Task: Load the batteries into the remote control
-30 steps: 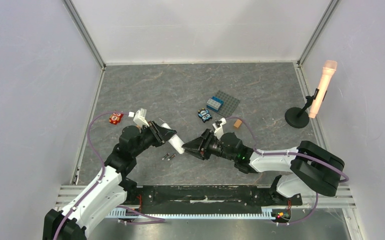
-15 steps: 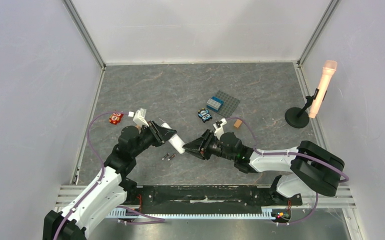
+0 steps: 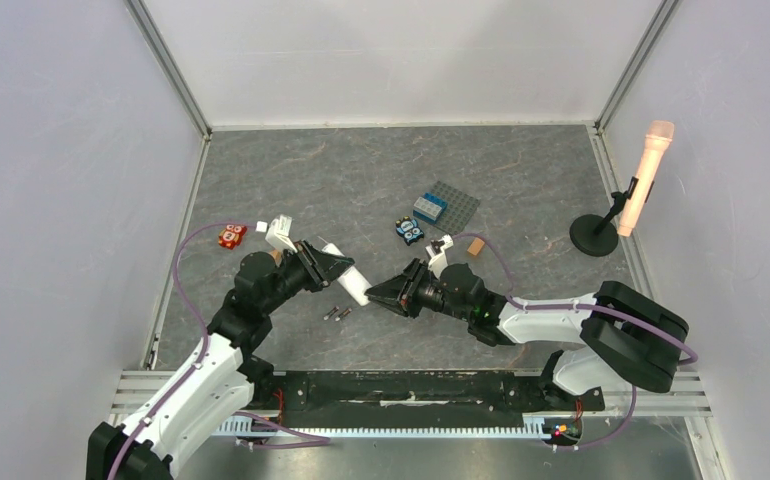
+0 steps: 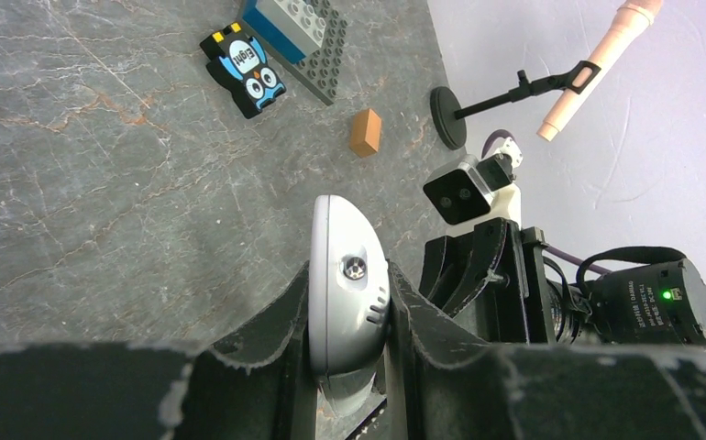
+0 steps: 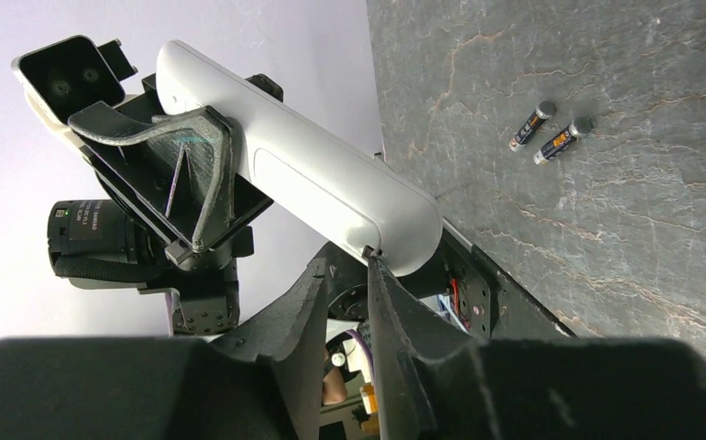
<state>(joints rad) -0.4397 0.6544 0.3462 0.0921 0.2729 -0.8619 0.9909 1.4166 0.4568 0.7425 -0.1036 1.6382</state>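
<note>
My left gripper (image 3: 326, 268) is shut on the remote control (image 3: 347, 275), a slim white bar held off the table with its plain back showing in the right wrist view (image 5: 303, 170). In the left wrist view its rounded end (image 4: 345, 247) sits clamped between both fingers. My right gripper (image 3: 373, 293) is at the remote's free end, jaws a narrow gap apart with nothing between them (image 5: 347, 263). One fingertip (image 5: 372, 266) touches a seam on that end. The two batteries (image 3: 337, 314) lie side by side on the table below the remote (image 5: 548, 132).
An orange-brown block (image 3: 475, 247), an owl card (image 3: 410, 231) and a grey baseplate (image 3: 458, 210) with a blue brick lie behind the right gripper. A red item (image 3: 231, 236) and a small white piece (image 3: 261, 228) sit at the left. A microphone stand (image 3: 595, 236) is at the right wall.
The right gripper's jaws have narrowed at the remote's end. Both arms have barely moved, and the left gripper keeps its hold.
</note>
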